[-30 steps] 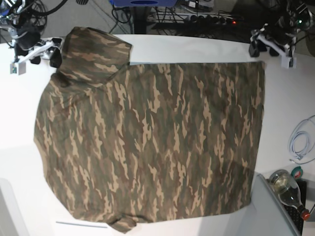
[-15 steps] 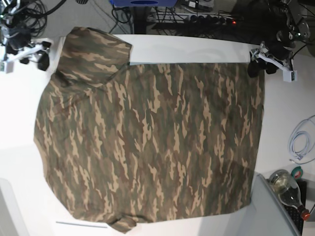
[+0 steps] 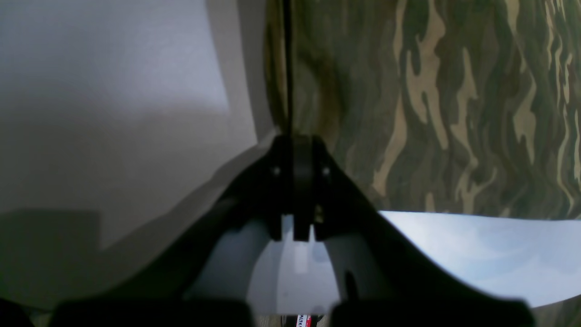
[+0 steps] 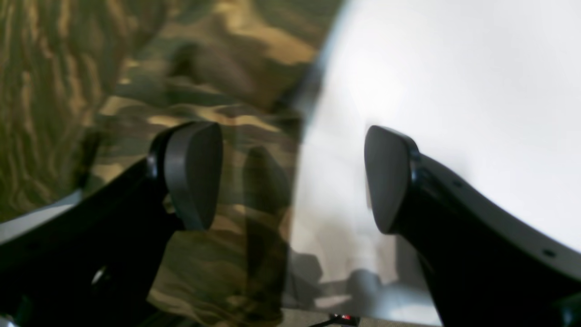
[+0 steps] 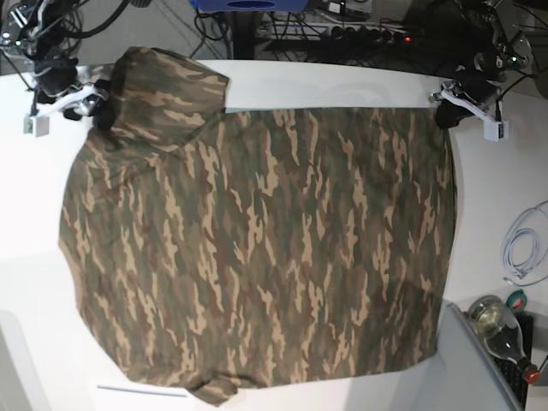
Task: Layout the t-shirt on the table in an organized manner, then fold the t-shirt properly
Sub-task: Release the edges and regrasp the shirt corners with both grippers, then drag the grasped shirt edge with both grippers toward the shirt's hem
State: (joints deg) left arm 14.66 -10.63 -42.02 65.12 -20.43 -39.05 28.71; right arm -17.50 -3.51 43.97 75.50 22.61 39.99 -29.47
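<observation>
One camouflage t-shirt (image 5: 257, 248) lies spread flat across the table (image 5: 342, 81). A white cable (image 5: 522, 248) and a bottle (image 5: 501, 330) sit near one table corner. Left gripper (image 5: 445, 116): jaws pressed together at the shirt's hem corner. Right gripper (image 4: 290, 177): jaws spread wide, straddling the sleeve edge, holding nothing.

Beyond the far edge of the work surface a dark floor carries tangled black cables (image 5: 300, 26) and a blue object (image 5: 248, 4), while at the lower right a coiled white cable (image 5: 524, 248), a glass bottle (image 5: 501, 332) and what may be a keyboard (image 5: 522, 364) sit under even, bright light
</observation>
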